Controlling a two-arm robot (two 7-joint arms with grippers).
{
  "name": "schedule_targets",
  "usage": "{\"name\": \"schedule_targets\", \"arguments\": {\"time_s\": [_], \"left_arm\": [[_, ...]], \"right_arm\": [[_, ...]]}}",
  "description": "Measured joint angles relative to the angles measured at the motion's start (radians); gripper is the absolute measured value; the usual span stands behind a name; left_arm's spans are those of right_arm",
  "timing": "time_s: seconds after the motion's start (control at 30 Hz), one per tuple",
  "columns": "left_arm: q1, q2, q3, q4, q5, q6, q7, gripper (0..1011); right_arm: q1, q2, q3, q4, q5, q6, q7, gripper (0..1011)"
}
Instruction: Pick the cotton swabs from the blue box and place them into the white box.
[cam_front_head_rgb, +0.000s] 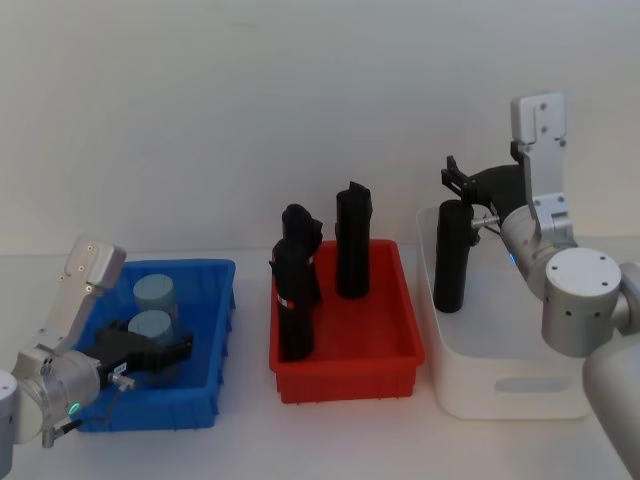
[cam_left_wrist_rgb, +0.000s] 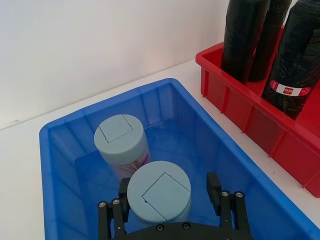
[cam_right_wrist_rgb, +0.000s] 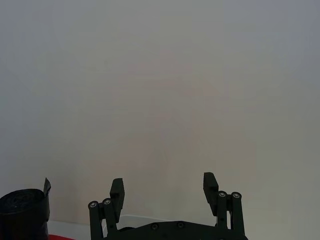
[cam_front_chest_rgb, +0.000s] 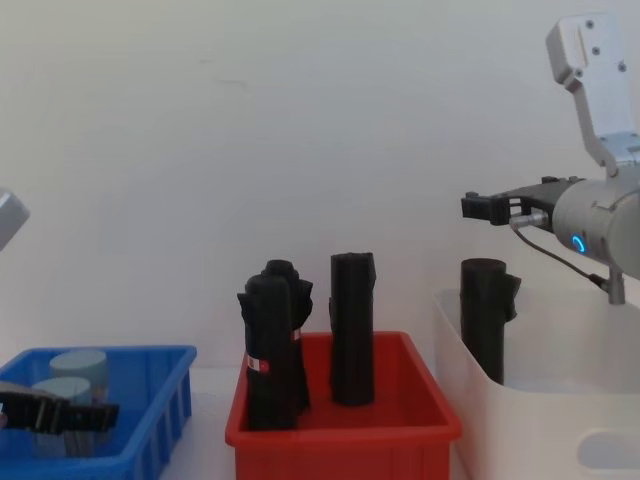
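Left wrist view: your left gripper (cam_left_wrist_rgb: 168, 187), jaws parted, straddles the nearer cylindrical, flat-lidded cotton swabs (cam_left_wrist_rgb: 159, 192) tub in the glossy blue box (cam_left_wrist_rgb: 65, 170); your right gripper (cam_right_wrist_rgb: 163, 181) hangs empty, jaws spread, above the translucent white box (cam_front_head_rgb: 500, 385).

Cotton swab tubs: two, small clear cylinders with pale blue-grey lids; near tub (cam_left_wrist_rgb: 159, 192), far tub (cam_left_wrist_rgb: 121, 140).
Black rolled cylinders: four tall ones! Front roll (cam_front_head_rgb: 295, 310), roll behind it (cam_front_head_rgb: 300, 230) and back roll (cam_front_head_rgb: 353, 245) make three together, and a lone roll (cam_front_head_rgb: 452, 255) stands apart.
Plastic bins: three; low bright-blue bin (cam_front_head_rgb: 222, 330), red bin (cam_front_head_rgb: 345, 378), taller translucent white bin (cam_front_head_rgb: 500, 400).
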Motion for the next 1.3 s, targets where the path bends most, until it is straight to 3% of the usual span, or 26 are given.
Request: {"name": "schedule_targets", "arguments": {"time_s": [0.4,0.9,1.3], "left_arm": [[-0.005,-0.004,0.003,0.009,0.008,0.002,0.0,666],[-0.006,-0.005,0.004,0.011,0.009,0.0,0.0,666],[0.004,-0.004,-0.009,0.002,-0.06,-0.088,-0.018,666]], "right_arm": [[0.0,0.0,0.0,0.0,0.0,0.0,0.0,1002],[0.0,0.0,0.0,0.0,0.0,0.0,0.0,1002],[0.0,0.0,0.0,0.0,0.0,0.0,0.0,1002]]}}
